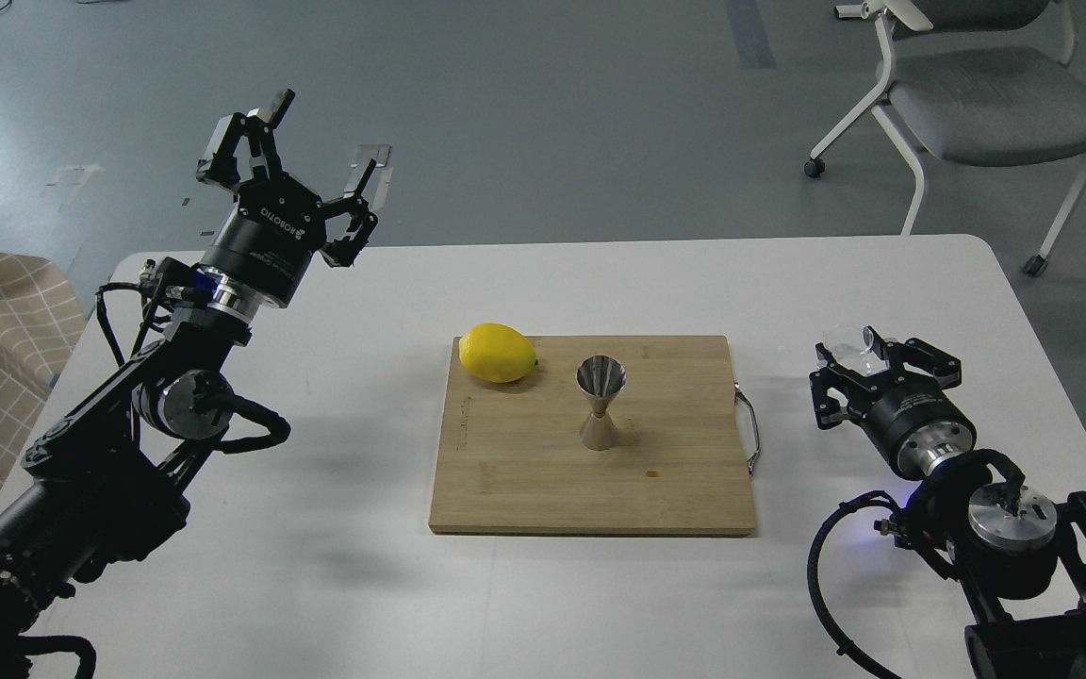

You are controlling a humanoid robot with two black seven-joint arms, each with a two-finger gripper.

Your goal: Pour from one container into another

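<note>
The clear glass tumbler sits between the fingers of my right gripper, which is shut on it, at the right side of the table and just off the surface. The steel hourglass-shaped jigger stands upright in the middle of the wooden cutting board, well to the left of the tumbler. My left gripper is open and empty, raised high over the table's far left corner.
A yellow lemon lies on the board's far left corner, close to the jigger. The board has a metal handle on its right edge. A grey chair stands beyond the white table.
</note>
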